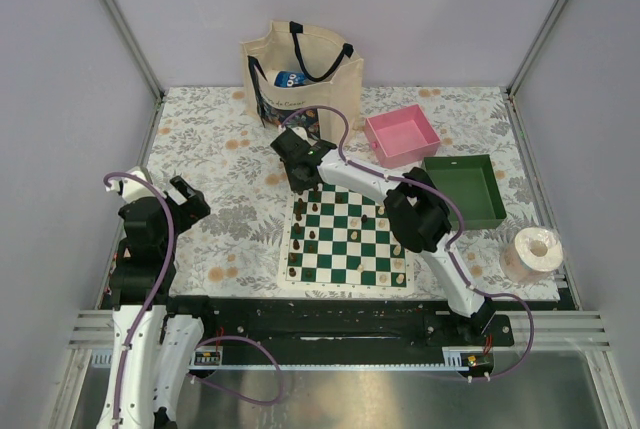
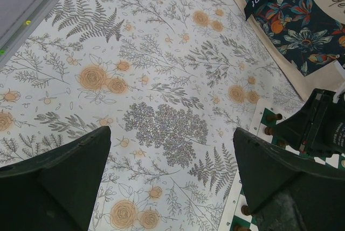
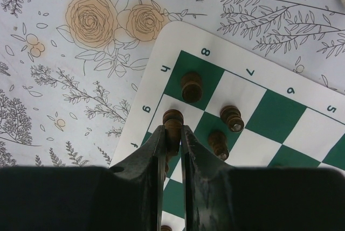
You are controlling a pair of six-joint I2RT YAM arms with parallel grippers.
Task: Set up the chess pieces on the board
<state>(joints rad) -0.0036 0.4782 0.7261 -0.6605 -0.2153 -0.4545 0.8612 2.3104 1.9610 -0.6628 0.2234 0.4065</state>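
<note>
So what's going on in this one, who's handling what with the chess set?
The right gripper is closed on a dark brown piece at the far-left corner of the board, right next to three other dark pieces standing upright there. The left gripper is open and holds nothing, hanging over the flowered tablecloth beside the board. From above, the rows look only partly filled, so the set-up appears unfinished.

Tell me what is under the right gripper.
A dark piece is pinched in the right gripper, over a corner of the board, beside three other dark pieces. The fingers cover its upper part, and whether it touches the board cannot be seen.
</note>
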